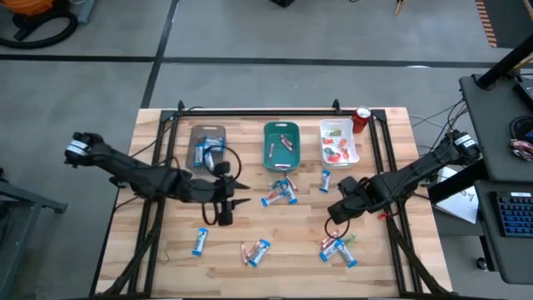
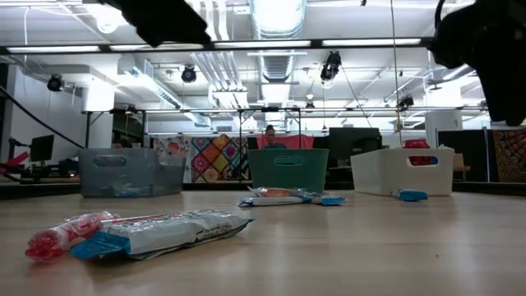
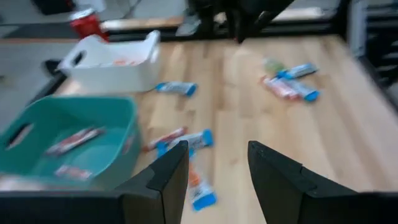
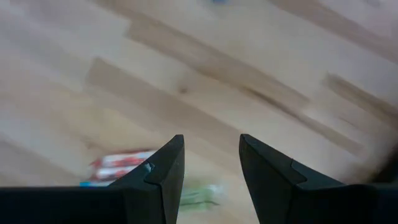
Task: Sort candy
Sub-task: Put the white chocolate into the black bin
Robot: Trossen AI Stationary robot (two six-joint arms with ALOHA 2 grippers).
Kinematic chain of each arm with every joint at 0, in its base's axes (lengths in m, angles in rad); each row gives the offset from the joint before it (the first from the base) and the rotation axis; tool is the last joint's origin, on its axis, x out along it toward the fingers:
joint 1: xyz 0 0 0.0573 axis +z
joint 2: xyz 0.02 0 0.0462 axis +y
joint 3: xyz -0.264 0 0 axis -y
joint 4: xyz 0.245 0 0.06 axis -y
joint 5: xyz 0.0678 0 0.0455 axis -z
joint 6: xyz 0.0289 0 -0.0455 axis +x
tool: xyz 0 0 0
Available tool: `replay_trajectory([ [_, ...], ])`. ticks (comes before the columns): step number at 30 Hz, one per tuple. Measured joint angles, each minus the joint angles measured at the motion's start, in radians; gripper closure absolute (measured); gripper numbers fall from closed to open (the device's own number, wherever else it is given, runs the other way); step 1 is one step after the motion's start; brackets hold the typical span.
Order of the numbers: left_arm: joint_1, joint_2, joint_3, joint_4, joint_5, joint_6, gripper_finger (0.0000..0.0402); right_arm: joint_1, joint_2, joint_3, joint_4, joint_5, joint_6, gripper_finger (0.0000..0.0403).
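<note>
Your left gripper [image 3: 214, 168] hangs over the middle of the table [image 1: 166, 250], just beside the grey tray [image 1: 207, 143], its fingers parted with nothing between them. Your right gripper [image 4: 210, 163] sits above the bare wood on the right side, jaws likewise apart and empty. The candy [image 1: 280, 193] lies scattered: a cluster in front of the teal tray [image 1: 281, 146], another bunch [image 1: 337, 248] near the right gripper, and a few pieces [image 1: 256, 252] along the near edge. Some sweets already lie in the white tray [image 1: 338, 142], beside the red can [image 1: 361, 119]
</note>
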Motion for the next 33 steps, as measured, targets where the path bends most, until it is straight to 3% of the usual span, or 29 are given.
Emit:
replay_trajectory([
  [5,-0.045,-0.042,-0.002,-0.114,-0.118,0.001,0.0253,0.000,0.000,0.000,-0.034,0.010,-0.004,0.0257],
  [13,-0.044,-0.109,-0.071,-0.117,-0.117,0.112,0.0253,-0.020,0.000,0.000,0.022,0.122,0.029,0.0257],
  [18,-0.044,-0.141,-0.106,-0.076,-0.159,0.079,0.0253,-0.046,0.017,-0.001,0.038,0.216,0.023,0.0257],
  [25,-0.043,-0.150,-0.116,-0.043,-0.173,0.025,0.0253,-0.108,0.120,-0.003,0.046,0.312,0.022,0.0257],
  [33,-0.043,-0.137,-0.116,-0.039,-0.198,0.024,0.0253,-0.191,0.270,-0.003,0.133,0.328,-0.009,0.0257],
])
